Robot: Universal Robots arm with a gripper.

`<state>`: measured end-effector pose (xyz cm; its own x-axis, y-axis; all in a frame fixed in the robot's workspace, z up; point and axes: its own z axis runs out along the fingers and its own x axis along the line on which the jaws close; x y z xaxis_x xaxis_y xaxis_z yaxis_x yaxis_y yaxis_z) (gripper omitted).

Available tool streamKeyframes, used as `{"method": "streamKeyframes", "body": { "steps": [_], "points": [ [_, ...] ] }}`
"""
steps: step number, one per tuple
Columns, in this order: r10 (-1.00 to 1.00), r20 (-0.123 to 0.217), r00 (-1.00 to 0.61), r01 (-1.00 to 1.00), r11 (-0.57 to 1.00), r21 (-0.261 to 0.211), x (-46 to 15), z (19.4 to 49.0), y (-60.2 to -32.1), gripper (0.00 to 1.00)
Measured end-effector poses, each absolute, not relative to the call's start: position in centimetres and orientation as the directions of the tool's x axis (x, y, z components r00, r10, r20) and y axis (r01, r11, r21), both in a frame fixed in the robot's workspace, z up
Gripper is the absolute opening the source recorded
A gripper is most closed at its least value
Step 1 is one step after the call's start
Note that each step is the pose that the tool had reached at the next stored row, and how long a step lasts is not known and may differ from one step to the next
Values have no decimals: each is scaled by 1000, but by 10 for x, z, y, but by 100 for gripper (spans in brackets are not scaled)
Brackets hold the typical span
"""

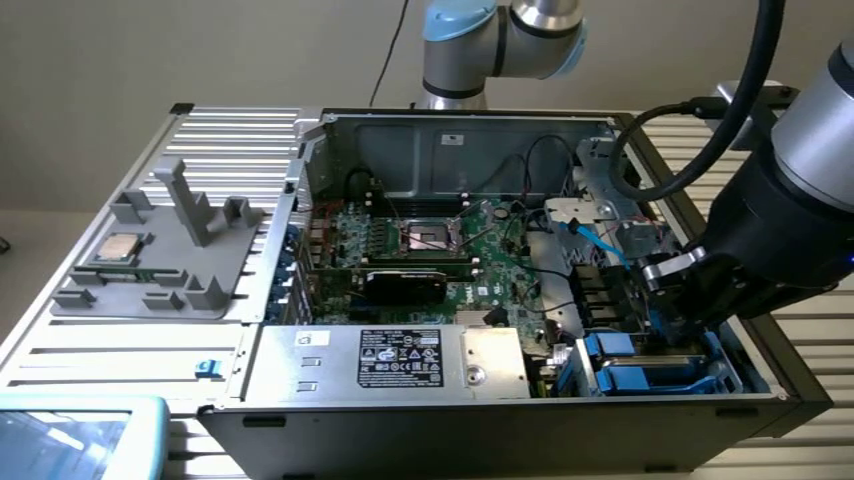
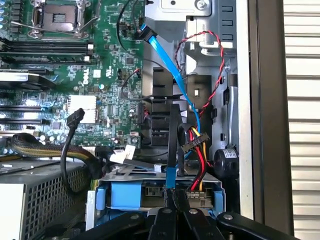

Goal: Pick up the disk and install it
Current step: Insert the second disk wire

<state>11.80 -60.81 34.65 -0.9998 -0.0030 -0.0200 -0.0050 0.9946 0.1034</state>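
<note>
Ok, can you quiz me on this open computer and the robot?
1. True or false: the computer case is open and a green motherboard shows inside.
2. Where does the small square processor chip lie?
A. on the grey tray outside the case
B. on top of the power supply
C. inside the drive bay
3. What colour is the drive carrier nearest the gripper?

Key: 1 true; 2 A; 3 blue.
</note>
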Motion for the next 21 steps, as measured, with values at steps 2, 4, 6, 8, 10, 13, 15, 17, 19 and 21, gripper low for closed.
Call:
{"method": "streamKeyframes", "body": {
  "steps": [2,4,6,8,10,13,15,17,19,21],
  "points": [
    [-3,-20,-1000,-5,995,104,118,345,-608,11],
    [-3,-20,-1000,-5,994,105,118,343,-608,11],
    [-3,-20,-1000,-5,994,107,118,340,-608,11],
    [-3,-20,-1000,-5,994,108,118,338,-608,11],
    [-3,-20,-1000,-5,994,109,118,336,-608,11],
    [-3,-19,-1000,-5,994,112,118,336,-608,11],
    [-3,-16,-1000,-4,993,114,118,339,-608,11],
    [-3,-13,-1000,-4,994,111,118,348,-608,11],
    [-3,-9,-1000,-4,994,112,119,354,-608,11],
    [-3,-4,-1000,-3,994,111,123,355,-609,11]
  ]
}}
